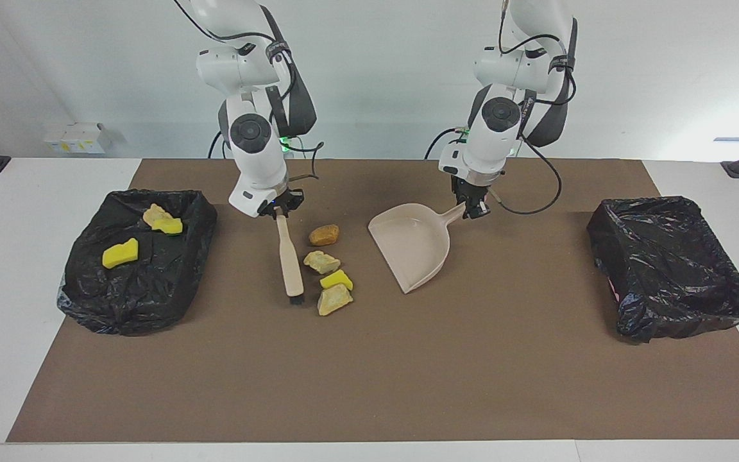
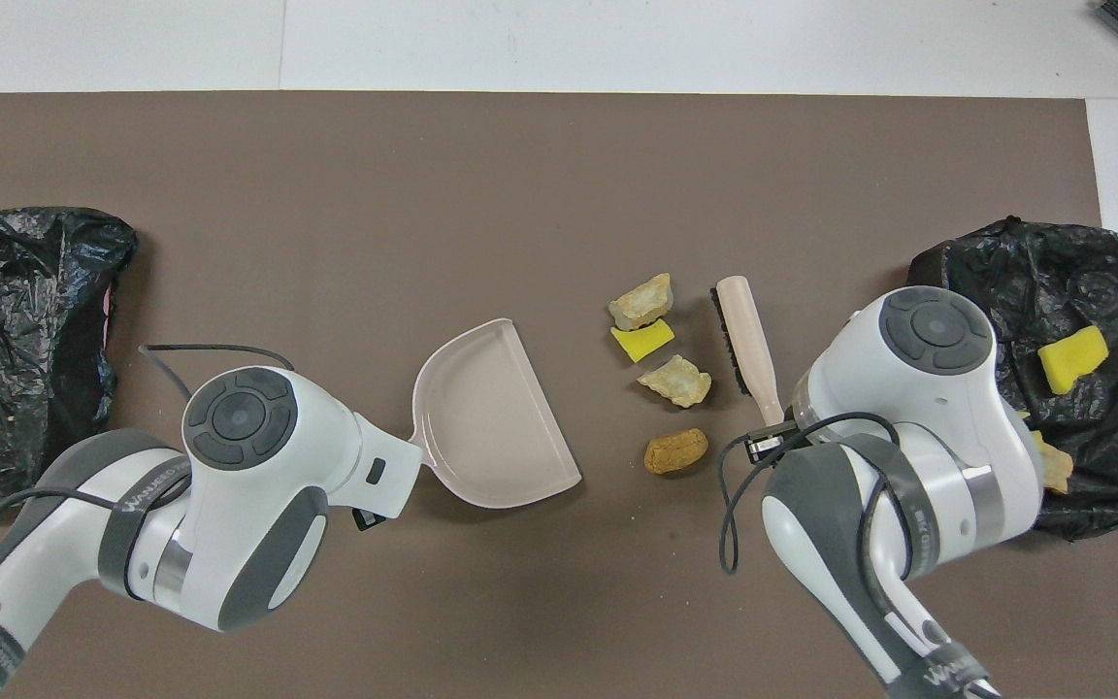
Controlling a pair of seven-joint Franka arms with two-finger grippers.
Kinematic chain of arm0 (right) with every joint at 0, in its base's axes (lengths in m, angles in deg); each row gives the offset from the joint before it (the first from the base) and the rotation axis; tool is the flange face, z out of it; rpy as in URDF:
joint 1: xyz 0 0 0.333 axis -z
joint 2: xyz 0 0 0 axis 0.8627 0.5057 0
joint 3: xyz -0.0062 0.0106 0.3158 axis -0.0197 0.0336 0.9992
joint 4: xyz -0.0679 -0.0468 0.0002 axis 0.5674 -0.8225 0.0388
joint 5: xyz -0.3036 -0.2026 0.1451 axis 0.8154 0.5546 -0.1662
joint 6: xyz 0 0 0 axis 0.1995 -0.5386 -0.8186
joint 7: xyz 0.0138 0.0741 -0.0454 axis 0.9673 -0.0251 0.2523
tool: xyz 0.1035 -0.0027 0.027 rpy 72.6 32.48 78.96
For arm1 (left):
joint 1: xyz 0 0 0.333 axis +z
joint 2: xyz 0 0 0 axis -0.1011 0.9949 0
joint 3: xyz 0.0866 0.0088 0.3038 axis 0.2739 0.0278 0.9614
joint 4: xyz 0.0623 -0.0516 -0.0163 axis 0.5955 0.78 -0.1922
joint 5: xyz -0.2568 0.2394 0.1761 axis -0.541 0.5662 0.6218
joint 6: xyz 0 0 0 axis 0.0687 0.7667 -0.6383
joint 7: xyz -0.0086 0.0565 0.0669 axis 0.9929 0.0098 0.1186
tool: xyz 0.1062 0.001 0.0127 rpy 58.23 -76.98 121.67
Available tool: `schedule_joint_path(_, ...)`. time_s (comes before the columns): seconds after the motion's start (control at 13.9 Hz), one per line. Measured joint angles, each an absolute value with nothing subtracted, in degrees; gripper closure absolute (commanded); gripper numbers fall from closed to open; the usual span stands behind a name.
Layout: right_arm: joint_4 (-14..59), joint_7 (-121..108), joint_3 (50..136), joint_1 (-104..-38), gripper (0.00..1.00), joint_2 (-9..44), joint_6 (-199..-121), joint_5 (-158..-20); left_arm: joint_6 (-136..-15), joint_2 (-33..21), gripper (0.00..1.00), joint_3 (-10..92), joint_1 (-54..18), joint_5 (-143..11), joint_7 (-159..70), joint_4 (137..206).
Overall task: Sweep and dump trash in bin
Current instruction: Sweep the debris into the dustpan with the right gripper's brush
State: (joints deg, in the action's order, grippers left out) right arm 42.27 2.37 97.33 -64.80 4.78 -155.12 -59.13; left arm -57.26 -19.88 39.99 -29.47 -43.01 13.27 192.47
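four trash scraps (image 1: 326, 268), seemingly loose

Four trash scraps (image 1: 328, 269) are lying loose on the brown mat (image 1: 369, 372) btwn brush (image 1: 290, 256) and dustpan (image 1: 413, 245), strung 12-to-6 o'clock: orange-brown oval lump (image 1: 324, 235), tan chunk (image 1: 322, 262), yellow sponge bit (image 1: 336, 280), tan chunk (image 1: 334, 299); more scraps are sitting in the black-lined bin (image 1: 138, 301).

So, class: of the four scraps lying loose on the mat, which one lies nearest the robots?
The orange-brown oval lump. It lies closest to the robots, apart from the others; the two pale tan chunks and the yellow sponge bit lie farther out.
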Motion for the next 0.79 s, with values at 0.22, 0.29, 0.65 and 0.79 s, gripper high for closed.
schedule_joint_path(0.22, 40.55, -0.12, 97.34, -64.81, 1.0, 7.58, -156.72, -59.04, -57.25, -19.88, 1.0, 39.98, -29.49, -43.02, 12.82, 192.49)
schedule_joint_path(0.29, 39.78, -0.23, 97.34, -64.82, 1.0, 8.38, -156.9, -58.97, -57.25, -19.88, 1.0, 39.98, -29.52, -43.03, 12.61, 192.52)
schedule_joint_path(0.65, 38.25, -0.29, 97.4, -66.5, 1.0, 10.18, -157.82, -58.87, -57.25, -19.88, 1.0, 39.98, -29.54, -43.09, 12.33, 192.63)
schedule_joint_path(0.79, 38.1, -0.29, 97.52, -69.09, 1.0, 10.17, -157.82, -58.87, -57.25, -19.88, 1.0, 39.98, -29.54, -43.1, 12.26, 192.65)
